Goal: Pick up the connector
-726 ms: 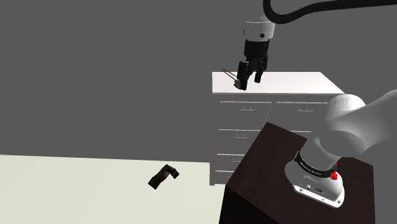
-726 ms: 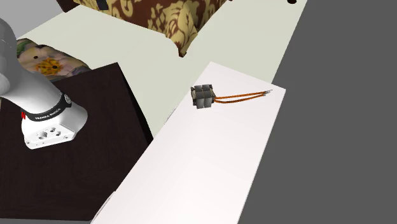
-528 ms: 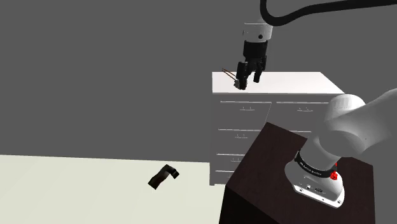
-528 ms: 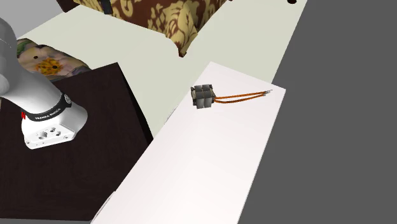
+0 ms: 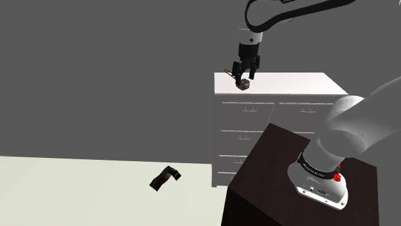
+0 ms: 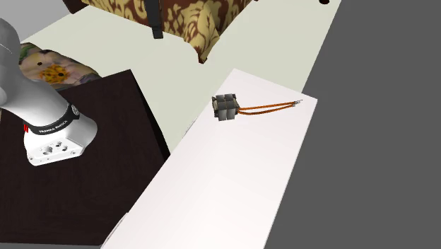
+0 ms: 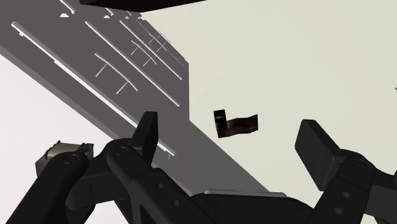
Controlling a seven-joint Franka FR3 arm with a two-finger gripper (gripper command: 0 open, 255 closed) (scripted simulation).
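Observation:
The connector [image 6: 226,107] is a small grey-and-dark block with thin orange wires [image 6: 268,107] trailing from it. It lies near a corner of the white dresser top [image 6: 233,184]. In the shoulder view the connector [image 5: 243,84] rests at the dresser's front left corner, and my gripper [image 5: 245,74] hangs open in front of the dresser, not above it. Seen from the wrist, the two black fingers [image 7: 147,130] stand wide apart with nothing between them. The connector [image 7: 63,151] peeks out beside the hand, partly hidden by it. One black finger [image 6: 154,21] dips in at the second exterior view's top edge.
The white dresser [image 5: 247,135] with several drawers stands behind the dark stand [image 5: 270,173]. A small dark object [image 5: 166,178] lies on the pale floor. A brown patterned seat [image 6: 205,18] and a floral cushion [image 6: 46,67] sit beyond the stand.
The gripper has swung away from the shoulder camera and to that view's left, ending still short of the connector. A finger has come in at the second exterior view's top. The connector has not moved.

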